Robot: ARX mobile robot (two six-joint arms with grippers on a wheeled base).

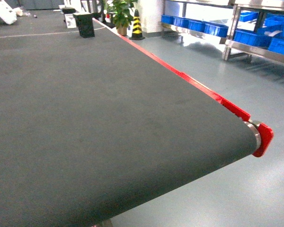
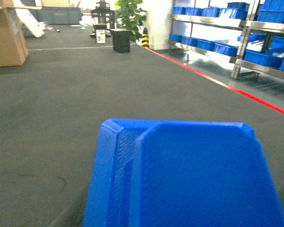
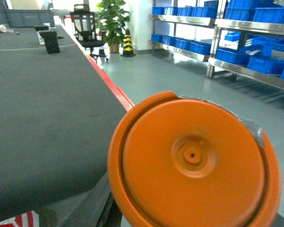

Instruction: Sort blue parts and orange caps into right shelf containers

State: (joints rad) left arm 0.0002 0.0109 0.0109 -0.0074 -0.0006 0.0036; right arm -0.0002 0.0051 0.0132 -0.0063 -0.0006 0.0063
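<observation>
Belt, long, dark grey and ribbed with a red side rail [image 1: 109, 118], fills the head view; the bright-blue ribbed plastic crates [image 1: 248, 38] sit close together on steel shelving. A moulded blue plastic part [image 2: 189, 175] fills the left wrist view and a round orange plastic cap [image 3: 194, 161] the right, so each is probably carried, yet neither gripper's fingers show and both grippers are part open. Keep both arms level while rolling over.

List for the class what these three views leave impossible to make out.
- Left gripper: left wrist view, hidden behind the blue part.
- Right gripper: right wrist view, hidden behind the orange cap.
- Contents of the shelf crates: head view, too small and distant.
</observation>
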